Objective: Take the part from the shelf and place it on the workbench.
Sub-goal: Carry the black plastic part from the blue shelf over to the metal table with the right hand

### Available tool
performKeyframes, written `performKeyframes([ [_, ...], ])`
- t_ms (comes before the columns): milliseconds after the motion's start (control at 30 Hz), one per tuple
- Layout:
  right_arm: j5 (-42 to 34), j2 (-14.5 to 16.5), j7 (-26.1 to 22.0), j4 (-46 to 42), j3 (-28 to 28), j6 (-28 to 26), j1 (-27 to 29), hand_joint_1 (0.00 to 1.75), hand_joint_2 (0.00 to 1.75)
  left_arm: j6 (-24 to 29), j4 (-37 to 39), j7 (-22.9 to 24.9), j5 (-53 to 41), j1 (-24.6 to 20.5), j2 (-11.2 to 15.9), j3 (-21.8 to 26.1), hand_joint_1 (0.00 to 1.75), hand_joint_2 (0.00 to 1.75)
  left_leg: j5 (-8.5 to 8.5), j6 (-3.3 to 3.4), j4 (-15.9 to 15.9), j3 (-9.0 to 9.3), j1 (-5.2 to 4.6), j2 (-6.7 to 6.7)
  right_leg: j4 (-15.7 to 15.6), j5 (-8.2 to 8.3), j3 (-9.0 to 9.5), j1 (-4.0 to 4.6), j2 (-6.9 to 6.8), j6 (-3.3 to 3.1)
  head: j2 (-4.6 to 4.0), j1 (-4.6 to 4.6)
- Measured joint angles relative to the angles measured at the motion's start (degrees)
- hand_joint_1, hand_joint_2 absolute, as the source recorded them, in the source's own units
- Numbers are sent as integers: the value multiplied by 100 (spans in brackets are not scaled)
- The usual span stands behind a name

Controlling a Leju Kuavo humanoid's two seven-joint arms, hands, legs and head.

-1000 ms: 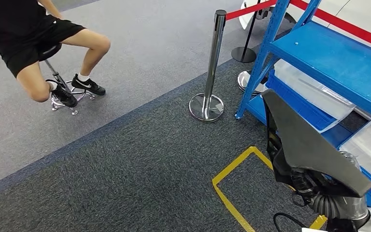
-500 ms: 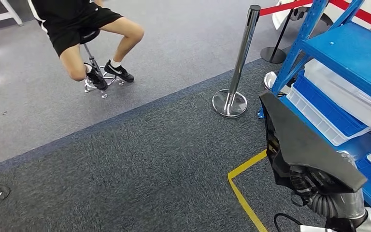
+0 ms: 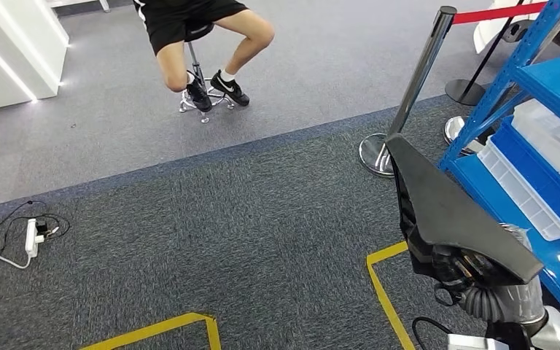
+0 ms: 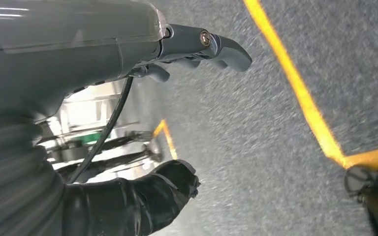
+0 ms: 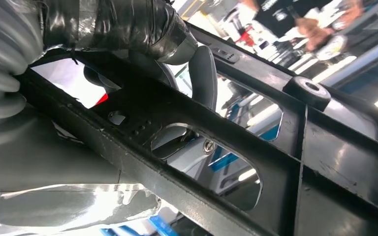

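Right hand (image 3: 474, 281) gripping the part (image 3: 448, 208) from below, fingers (image 5: 204, 73) curled through its openings. Part: long, flat, matte black plastic panel, tapered to a point, raised above grey carpet (image 3: 226, 233) beside the blue shelf (image 3: 547, 80). Left hand (image 4: 177, 113) spread, holding nothing, above the yellow floor tape (image 4: 300, 88).

Even bright overhead light; carpet (image 4: 275, 162) motion-blurred in left wrist view; right wrist background overexposed.
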Motion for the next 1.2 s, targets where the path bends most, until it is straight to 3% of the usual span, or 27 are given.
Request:
performKeyframes([
  [33,-1,0,-1,-8,-1,-12,17,175,175,-11,0,-70,-17,15,7,2,0,175,70,35,-58,-13,2,-58,-2,15,3,-17,27,35,0,-6],
  [67,0,-1,-4,-19,-1,-28,43,175,175,-24,0,-122,-34,24,13,4,0,175,148,70,-122,-14,12,-116,47,-37,-19,-37,163,68,0,-14],
  [100,1,-4,-9,-31,-3,-44,72,175,175,-33,0,-161,-45,30,16,9,0,175,230,99,-179,-29,31,-167,193,-170,-78,-52,357,95,0,-8],
  [167,4,-10,-17,-45,-8,-65,147,175,175,-49,0,-232,-49,27,16,30,0,175,352,127,-190,-128,48,-273,817,-625,-317,-80,727,140,0,-1],
  [233,4,-16,-20,-51,-12,-70,229,175,175,-61,0,-302,-38,29,15,53,0,175,427,120,-125,-281,53,-407,1410,-927,-491,-99,802,180,0,3],
  [267,4,-18,-21,-54,-13,-71,261,175,175,-67,0,-325,-23,32,14,62,0,175,450,107,-76,-354,60,-480,1448,-918,-447,-113,806,199,0,2],
  [300,4,-20,-23,-56,-15,-70,281,175,175,-75,0,-345,5,35,13,73,0,175,464,93,-14,-425,71,-552,1273,-814,-297,-130,815,216,0,3],
  [367,4,-22,-28,-65,-22,-67,290,175,175,-87,0,-389,92,36,8,121,0,175,465,45,146,-564,96,-684,571,-582,152,-171,945,247,0,4],
  [433,5,-26,-32,-83,-35,-66,310,175,175,-85,0,-446,160,37,2,189,0,175,460,-23,300,-695,99,-791,158,-515,367,-177,1061,211,0,11],
  [500,13,-32,-33,-96,-45,-64,334,175,175,-73,1,-492,174,54,-4,233,0,175,491,-96,345,-772,101,-878,149,-509,341,-143,1016,124,0,19],
  [567,20,-33,-32,-105,-50,-61,338,175,175,-62,2,-526,153,76,-7,255,0,175,468,-156,399,-824,115,-844,120,-459,334,-139,913,33,0,14],
  [633,23,-33,-32,-128,-62,-59,351,175,175,-54,2,-552,125,74,-10,270,0,175,209,-209,771,-986,131,-637,81,-409,320,-148,799,-44,0,-19],
  [700,27,-33,-32,-145,-78,-56,373,175,175,-50,2,-574,102,62,-15,287,0,175,-194,-259,1483,-1274,158,-461,76,-386,285,-129,685,-71,0,-45],
  [767,32,-33,-32,-147,-94,-51,388,175,175,-51,2,-593,71,62,-22,301,0,175,-339,-284,1893,-1390,189,-401,78,-374,260,-114,554,-70,0,-45],
  [800,33,-33,-32,-148,-101,-48,392,175,175,-51,2,-601,49,64,-25,302,0,175,-251,-285,1767,-1278,199,-380,78,-371,258,-110,491,-66,0,-46],
  [867,34,-33,-32,-156,-110,-46,394,175,175,-51,2,-613,9,63,-25,302,0,175,42,-264,1001,-807,198,-249,78,-369,271,-107,374,-46,0,-45],
  [933,34,-33,-33,-171,-121,-46,390,175,175,-51,1,-620,-8,52,-24,303,0,175,192,-211,385,-474,152,-113,75,-363,277,-92,280,9,0,-44],
  [967,34,-33,-33,-176,-125,-46,389,175,175,-49,0,-626,-17,51,-23,303,0,175,191,-183,286,-441,126,-93,69,-356,276,-88,240,44,0,-42],
  [1033,34,-33,-33,-182,-127,-48,389,175,175,-26,0,-678,-72,72,-19,304,0,175,231,-115,250,-459,104,-189,40,-338,284,-87,161,122,0,-41],
  [1100,36,-38,-31,-200,-144,-56,413,175,175,27,0,-835,-184,101,-15,303,0,175,299,-27,155,-434,117,-278,149,-449,255,-109,313,177,-1,-23],
  [1167,37,-50,-31,-232,-187,-64,485,175,175,64,0,-1026,-283,113,-13,300,0,175,351,42,92,-413,125,-363,678,-788,33,-126,633,180,0,13],
  [1200,37,-55,-28,-244,-213,-66,534,175,175,68,0,-1092,-315,114,-11,299,0,175,359,62,95,-424,115,-409,1053,-974,-141,-125,730,173,0,26],
])
